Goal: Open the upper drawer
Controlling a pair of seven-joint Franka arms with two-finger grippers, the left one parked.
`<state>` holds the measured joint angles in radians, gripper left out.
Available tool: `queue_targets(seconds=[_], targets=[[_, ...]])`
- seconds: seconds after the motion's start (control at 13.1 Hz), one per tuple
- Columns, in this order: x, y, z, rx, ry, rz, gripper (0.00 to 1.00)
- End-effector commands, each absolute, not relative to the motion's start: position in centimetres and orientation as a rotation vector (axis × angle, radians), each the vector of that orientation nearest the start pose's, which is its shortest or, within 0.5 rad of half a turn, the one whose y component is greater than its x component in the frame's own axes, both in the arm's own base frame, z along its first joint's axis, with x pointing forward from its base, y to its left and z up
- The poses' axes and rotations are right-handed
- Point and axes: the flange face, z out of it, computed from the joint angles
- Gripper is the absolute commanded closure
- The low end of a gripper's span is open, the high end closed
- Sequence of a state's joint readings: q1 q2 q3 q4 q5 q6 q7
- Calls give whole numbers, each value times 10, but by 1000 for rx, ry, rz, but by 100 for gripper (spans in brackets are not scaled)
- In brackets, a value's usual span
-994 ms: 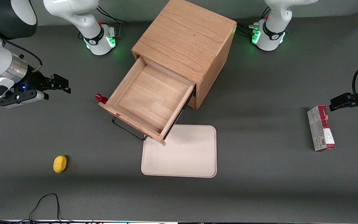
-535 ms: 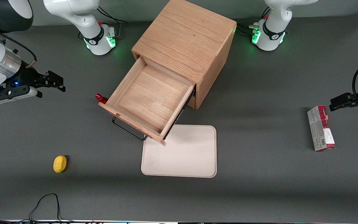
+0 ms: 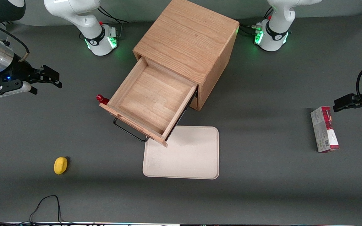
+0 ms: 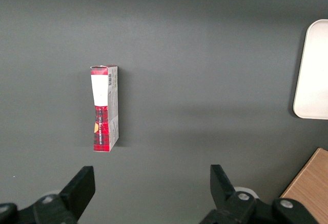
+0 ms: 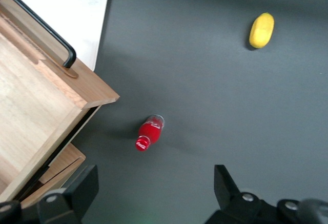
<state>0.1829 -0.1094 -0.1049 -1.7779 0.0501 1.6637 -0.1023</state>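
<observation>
The upper drawer (image 3: 151, 103) of the oak cabinet (image 3: 187, 37) stands pulled far out, its light wood box empty, its long black wire handle (image 3: 130, 132) on the front toward the camera. The drawer (image 5: 36, 106) and its handle (image 5: 43, 26) also show in the right wrist view. The lower drawer is mostly hidden beneath it. My right gripper (image 3: 53, 79) hangs open and empty above the bare table, well away from the drawer toward the working arm's end. In the right wrist view my gripper (image 5: 154, 188) has its jaws spread wide over the grey table.
A small red bottle (image 3: 101, 99) lies on the table beside the drawer's corner, also in the right wrist view (image 5: 148, 133). A yellow lemon (image 3: 60, 165) lies nearer the camera. A cream tray (image 3: 187, 157) lies in front of the cabinet. A red-and-white box (image 3: 324, 129) lies toward the parked arm's end.
My right gripper has drawn away from the drawer toward the working arm's end of the table and farther from the camera. The drawer has not moved.
</observation>
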Motion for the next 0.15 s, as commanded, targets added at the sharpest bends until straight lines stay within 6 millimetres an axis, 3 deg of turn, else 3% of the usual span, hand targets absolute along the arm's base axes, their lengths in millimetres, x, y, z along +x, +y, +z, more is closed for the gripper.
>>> queue_targets(seconds=[0.0,0.08], targets=[[528,36,596,-3107,-231,36,0],[529,35,597,-3106,-230,34,0]])
